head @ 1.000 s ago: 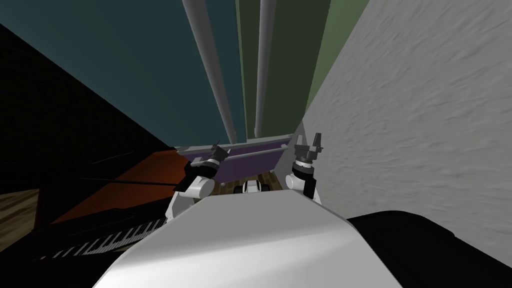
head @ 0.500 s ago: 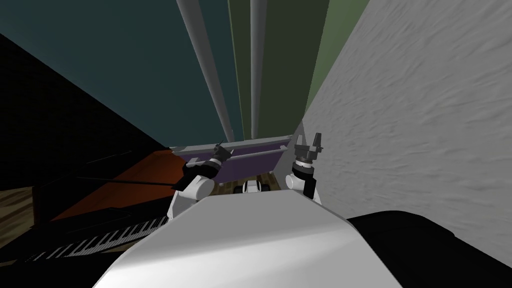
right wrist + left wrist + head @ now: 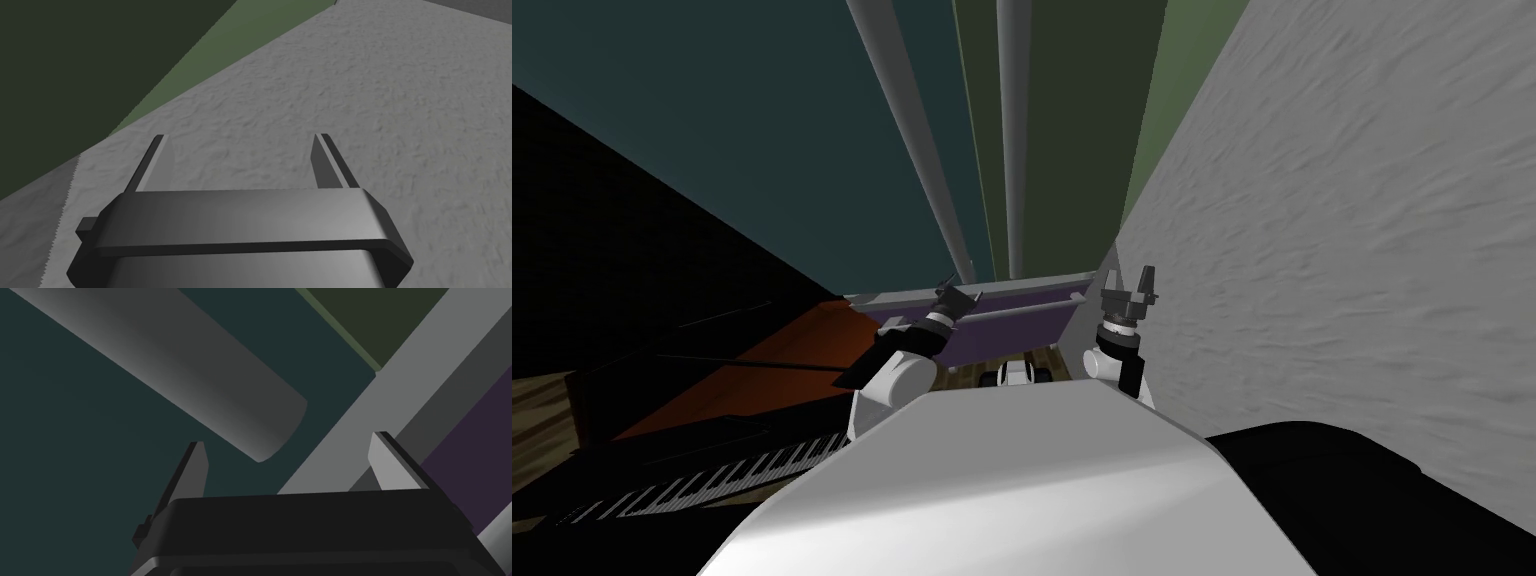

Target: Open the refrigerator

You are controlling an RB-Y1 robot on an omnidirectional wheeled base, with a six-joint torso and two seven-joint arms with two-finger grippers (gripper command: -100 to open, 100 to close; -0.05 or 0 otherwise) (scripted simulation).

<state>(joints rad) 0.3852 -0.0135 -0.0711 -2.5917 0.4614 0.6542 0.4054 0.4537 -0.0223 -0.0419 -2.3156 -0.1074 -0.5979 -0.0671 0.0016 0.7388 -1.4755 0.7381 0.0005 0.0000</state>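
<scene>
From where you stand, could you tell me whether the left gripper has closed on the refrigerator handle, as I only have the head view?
Observer: No. In the left wrist view the left gripper stands open, with its fingers apart and pressing nothing.
Operator: Thank you. Is the handle lined up with it?
Observer: The grey handle ends just ahead of the gap between the fingers, against the teal door.
Operator: And where is the right gripper aimed?
Observer: The right gripper is open and aimed at the textured grey wall, with nothing between its fingers.
</scene>
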